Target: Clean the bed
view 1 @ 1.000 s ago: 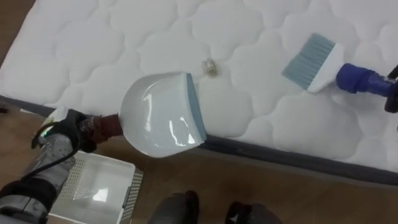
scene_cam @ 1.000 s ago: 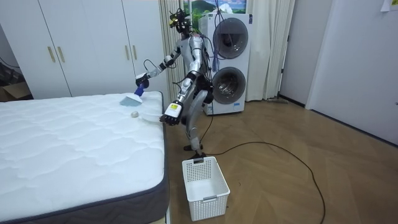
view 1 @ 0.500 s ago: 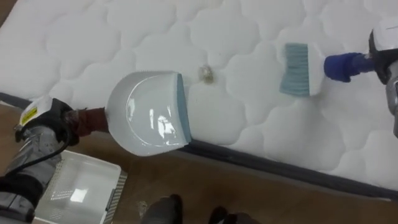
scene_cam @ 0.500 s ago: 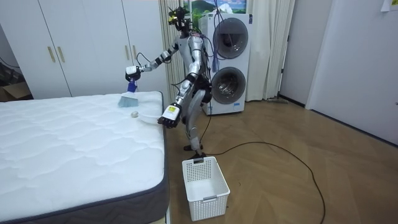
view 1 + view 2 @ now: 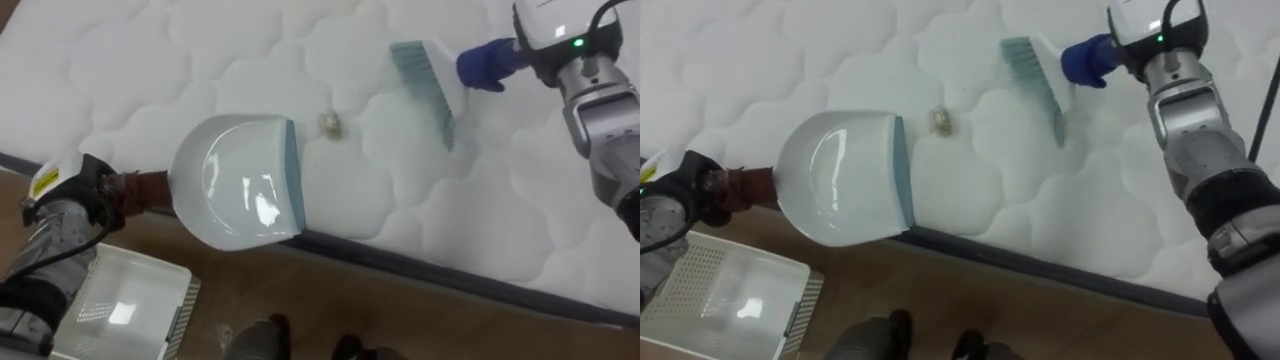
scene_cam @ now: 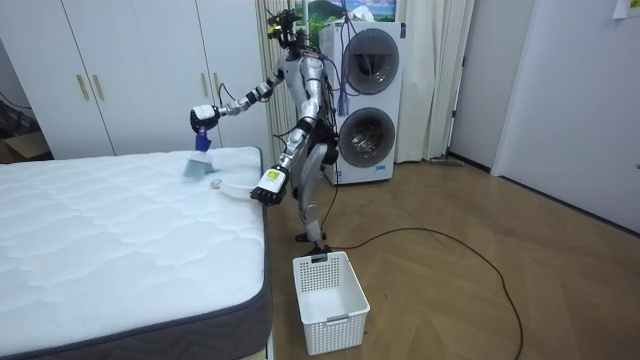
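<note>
A small crumpled scrap (image 5: pixel 330 123) lies on the white quilted mattress (image 5: pixel 200 60) near its front edge. Just to the scrap's left, a white dustpan (image 5: pixel 240 185) with a grey-blue lip rests over the mattress edge, its mouth facing the scrap. My left hand (image 5: pixel 78 198) is shut on its reddish handle. To the right of the scrap, my right hand (image 5: pixel 540 35) is shut on the blue handle of a brush (image 5: pixel 425 75), whose bristles touch the mattress. In the room view I stand at the bed's corner, right arm stretched over the bed (image 6: pixel 120 230).
A white slatted basket (image 5: pixel 125 310) stands on the wooden floor below the dustpan, also seen as the basket (image 6: pixel 330 300) in the room view. The mattress's dark side band (image 5: pixel 430 268) runs along the front. Wardrobes (image 6: pixel 130 70) and stacked washing machines (image 6: pixel 370 100) stand behind.
My right hand has swung the brush leftward across the mattress, turning its bristles toward the scrap. The dustpan and left hand have barely moved.
</note>
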Controlling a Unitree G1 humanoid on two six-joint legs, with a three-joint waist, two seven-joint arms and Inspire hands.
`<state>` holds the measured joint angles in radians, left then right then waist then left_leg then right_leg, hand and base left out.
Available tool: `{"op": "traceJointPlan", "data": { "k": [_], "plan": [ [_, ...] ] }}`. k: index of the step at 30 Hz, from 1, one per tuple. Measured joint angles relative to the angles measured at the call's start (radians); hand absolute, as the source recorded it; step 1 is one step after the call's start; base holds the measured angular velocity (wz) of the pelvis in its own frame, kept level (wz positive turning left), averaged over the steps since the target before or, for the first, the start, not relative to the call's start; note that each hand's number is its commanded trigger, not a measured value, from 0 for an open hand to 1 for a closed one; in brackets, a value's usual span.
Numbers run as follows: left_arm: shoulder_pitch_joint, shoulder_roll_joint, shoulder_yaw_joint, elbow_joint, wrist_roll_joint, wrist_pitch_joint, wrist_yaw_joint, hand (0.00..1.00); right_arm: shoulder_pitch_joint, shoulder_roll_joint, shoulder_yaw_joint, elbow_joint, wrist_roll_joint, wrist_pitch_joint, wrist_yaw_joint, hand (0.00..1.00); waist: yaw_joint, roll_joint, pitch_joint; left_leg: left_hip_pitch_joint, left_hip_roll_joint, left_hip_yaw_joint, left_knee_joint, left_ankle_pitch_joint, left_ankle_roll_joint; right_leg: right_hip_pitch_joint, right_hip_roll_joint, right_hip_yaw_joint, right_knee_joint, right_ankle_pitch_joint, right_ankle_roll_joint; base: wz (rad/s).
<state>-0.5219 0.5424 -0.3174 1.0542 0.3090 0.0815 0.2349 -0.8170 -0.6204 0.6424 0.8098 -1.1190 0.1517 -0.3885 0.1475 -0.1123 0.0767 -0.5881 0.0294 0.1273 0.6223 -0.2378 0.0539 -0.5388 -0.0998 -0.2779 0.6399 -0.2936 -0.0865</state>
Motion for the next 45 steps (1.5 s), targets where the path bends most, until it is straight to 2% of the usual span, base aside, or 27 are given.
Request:
{"op": "traceJointPlan", "data": {
  "k": [2,9,12,15,17,20,21,23,30,37,45],
  "plan": [
    [0.000,0.000,0.000,0.000,0.009,-0.002,0.002,1.00,0.000,0.002,0.008,-0.021,-0.024,-0.012,0.008,1.00,0.002,0.000,0.0000,-0.001,-0.001,0.000,0.000,0.000,0.000,0.000,-0.001,-0.001,-0.002,0.001,0.001,0.00],
    [-0.004,0.014,0.000,-0.002,0.030,-0.003,0.003,1.00,0.000,0.003,0.015,-0.058,-0.025,-0.013,0.051,1.00,0.001,0.001,-0.0003,-0.006,0.000,-0.002,0.003,-0.001,-0.001,-0.003,-0.003,-0.013,0.000,0.001,0.001,0.00],
    [-0.008,0.030,0.001,-0.013,0.046,-0.003,-0.002,1.00,0.000,0.008,0.023,-0.095,-0.021,-0.009,0.086,1.00,0.001,0.005,-0.0007,-0.007,0.004,-0.001,0.002,-0.003,-0.004,-0.004,0.002,-0.011,-0.001,0.002,0.000,-0.04],
    [-0.038,0.059,0.000,-0.020,0.058,-0.002,-0.015,1.00,-0.002,0.010,0.033,-0.134,-0.022,-0.007,0.124,1.00,0.003,0.009,-0.0005,-0.014,0.012,-0.001,0.002,-0.008,-0.009,-0.012,0.011,-0.010,-0.004,0.005,-0.006,-0.05],
    [-0.062,0.076,0.000,-0.017,0.079,-0.001,-0.025,1.00,-0.002,0.012,0.044,-0.166,-0.024,-0.008,0.155,1.00,0.003,0.029,-0.0011,-0.011,0.015,-0.001,0.003,-0.008,-0.010,-0.010,0.014,-0.008,-0.005,0.007,-0.008,-0.05],
    [-0.072,0.082,0.000,-0.012,0.095,0.000,-0.030,1.00,-0.002,0.013,0.044,-0.188,-0.022,-0.008,0.189,1.00,0.005,0.063,-0.0026,-0.009,0.013,0.006,0.002,-0.008,-0.010,-0.017,0.012,0.003,0.002,0.007,-0.008,-0.09],
    [-0.073,0.085,0.000,-0.010,0.097,0.001,-0.030,1.00,-0.002,0.015,0.044,-0.189,-0.020,-0.008,0.193,1.00,0.005,0.066,-0.0022,-0.009,0.013,0.006,0.002,-0.008,-0.010,-0.018,0.012,0.003,0.003,0.007,-0.008,-0.14],
    [-0.074,0.096,-0.001,0.005,0.097,0.003,-0.033,1.00,-0.002,0.029,0.045,-0.190,-0.005,-0.007,0.210,1.00,0.005,0.067,-0.0026,-0.008,0.013,0.007,0.003,-0.008,-0.011,-0.025,0.010,0.003,0.019,0.007,-0.010,-0.16],
    [-0.078,0.097,-0.001,0.049,0.097,0.007,-0.057,1.00,-0.002,0.041,0.051,-0.194,0.022,-0.007,0.245,1.00,0.002,0.067,-0.0026,-0.012,0.016,0.009,0.024,-0.008,-0.013,-0.027,0.009,0.006,0.022,0.007,-0.012,-0.05],
    [-0.088,0.097,-0.002,0.084,0.121,0.003,-0.100,1.00,-0.007,0.084,0.051,-0.202,0.026,-0.011,0.319,1.00,0.001,0.067,-0.0025,-0.012,0.019,0.008,0.032,-0.013,-0.008,-0.019,0.011,0.001,0.014,0.006,-0.011,0.00],
    [-0.088,0.097,-0.020,0.130,0.120,0.000,-0.121,1.00,-0.007,0.111,0.051,-0.226,0.080,-0.021,0.381,1.00,-0.003,0.069,-0.0014,-0.011,0.014,0.007,0.026,-0.013,-0.008,-0.019,0.011,0.001,0.016,0.006,-0.011,0.00]
  ]
}}
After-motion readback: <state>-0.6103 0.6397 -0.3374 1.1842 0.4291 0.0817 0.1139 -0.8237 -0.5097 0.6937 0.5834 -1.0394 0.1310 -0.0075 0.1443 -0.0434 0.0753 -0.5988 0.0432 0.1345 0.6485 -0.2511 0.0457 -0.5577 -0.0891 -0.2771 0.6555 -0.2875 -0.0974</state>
